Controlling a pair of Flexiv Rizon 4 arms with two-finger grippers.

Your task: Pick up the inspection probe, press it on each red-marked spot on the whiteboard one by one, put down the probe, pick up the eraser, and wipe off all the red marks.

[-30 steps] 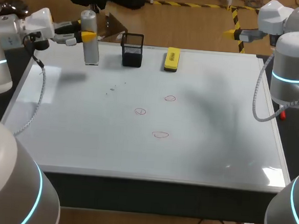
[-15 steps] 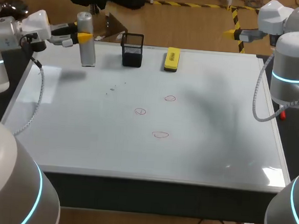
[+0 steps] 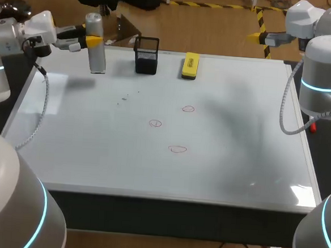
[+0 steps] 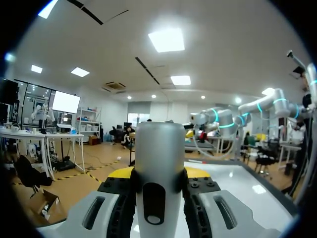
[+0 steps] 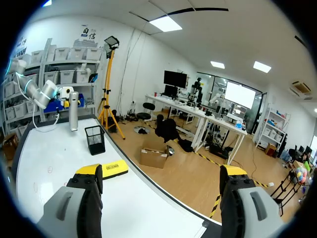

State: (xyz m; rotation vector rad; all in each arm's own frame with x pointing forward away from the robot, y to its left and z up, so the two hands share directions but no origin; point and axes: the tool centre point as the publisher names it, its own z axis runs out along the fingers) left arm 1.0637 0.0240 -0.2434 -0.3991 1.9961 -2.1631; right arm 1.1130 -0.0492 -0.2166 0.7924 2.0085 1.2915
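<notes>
Head view: left fingers point(image 3: 94, 41) clamp the upright inspection probe point(image 3: 96, 59) at the far-left corner of the whiteboard point(image 3: 236, 163), well apart from the red marks point(image 3: 178, 149) (right fingers point(image 5: 88, 174) gape, idle); a slanted press may make it slip in the grip or smear ink.

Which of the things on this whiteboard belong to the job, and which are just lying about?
Belongs to the job: inspection probe, upright in the left gripper; three red marks; yellow eraser; whiteboard.
Just lying about: black mesh holder, between probe and eraser.
</notes>
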